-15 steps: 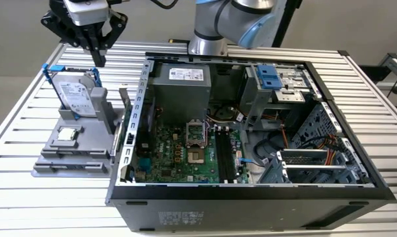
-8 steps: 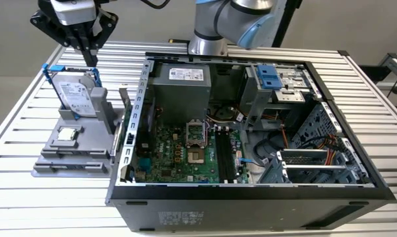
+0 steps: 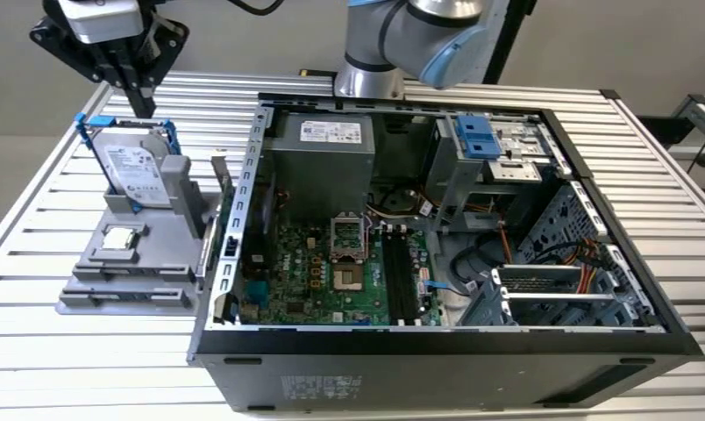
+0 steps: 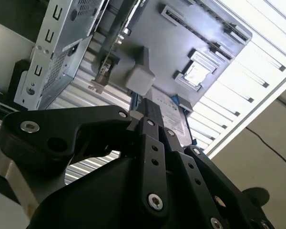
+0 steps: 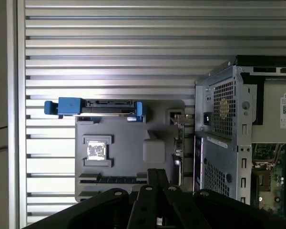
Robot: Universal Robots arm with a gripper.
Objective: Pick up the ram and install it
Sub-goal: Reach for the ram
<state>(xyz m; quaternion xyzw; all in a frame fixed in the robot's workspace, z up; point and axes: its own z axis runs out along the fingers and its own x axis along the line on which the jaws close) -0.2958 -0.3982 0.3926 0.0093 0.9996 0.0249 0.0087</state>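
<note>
Pincer [image 3: 142, 107] trouble is the likeliest fault here. Its fingers are pressed together and hold nothing, as both wrist views [image 5: 155, 171] [image 4: 150, 109] also show, so a descent like this would strike the ram's top edge instead of straddling it.

The ram [image 3: 220, 180] stands on its long edge in the grey holder [image 3: 96, 294], at the holder's end farthest from the hard drive. It is a little way from the case wall, so a finger has some room there and need not catch on the case. A skewed grasp could also bend so thin a board.

The pincer hangs above the holder's far edge, over the blue-framed hard drive [image 3: 136, 171] and well apart from the ram. The small processor chip [image 3: 118, 237] lies flat nearer the holder's middle. The holder sits on the table [image 3: 25, 237], close to the edge on the exterior view's left. The black motherboard slots [image 3: 394, 272] in the case look empty.
</note>
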